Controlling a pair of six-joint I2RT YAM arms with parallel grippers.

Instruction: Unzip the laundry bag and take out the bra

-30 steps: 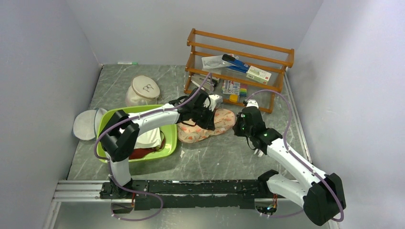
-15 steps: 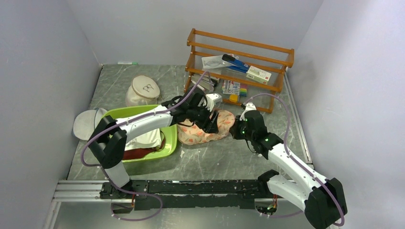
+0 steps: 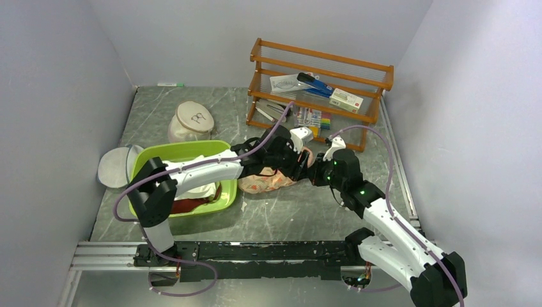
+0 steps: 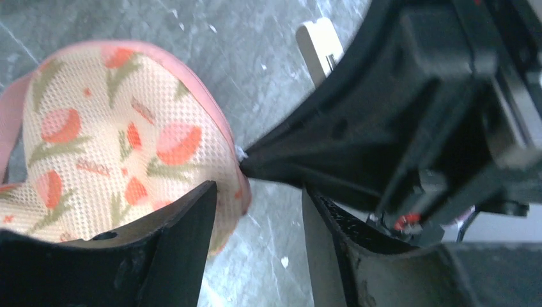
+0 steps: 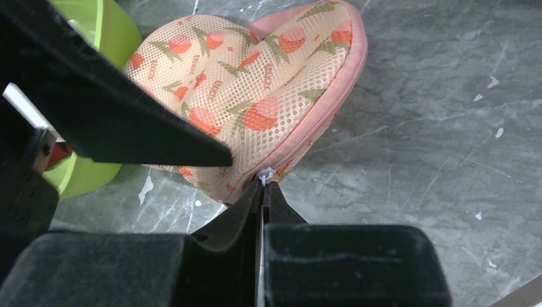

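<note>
The laundry bag (image 5: 255, 83) is held up at one end over the grey marbled table (image 5: 415, 128), just beside the green basin (image 3: 185, 146) and in front of the wooden rack (image 3: 323, 55). The right gripper (image 5: 263, 187) has its fingers pressed together, pinching the white zipper pull (image 5: 266, 173) at the bag's pink rim. The left gripper (image 4: 255, 195) hangs over that same end of the bag, fingers spread, gripping nothing.

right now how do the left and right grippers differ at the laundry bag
The right gripper is shut, pinching the white zipper pull on the pink rim of the laundry bag; the left gripper is open, gripping nothing. The right gripper meets the rim tip-on; the left gripper straddles the bag's edge. Both are at the same end of the bag.
</note>
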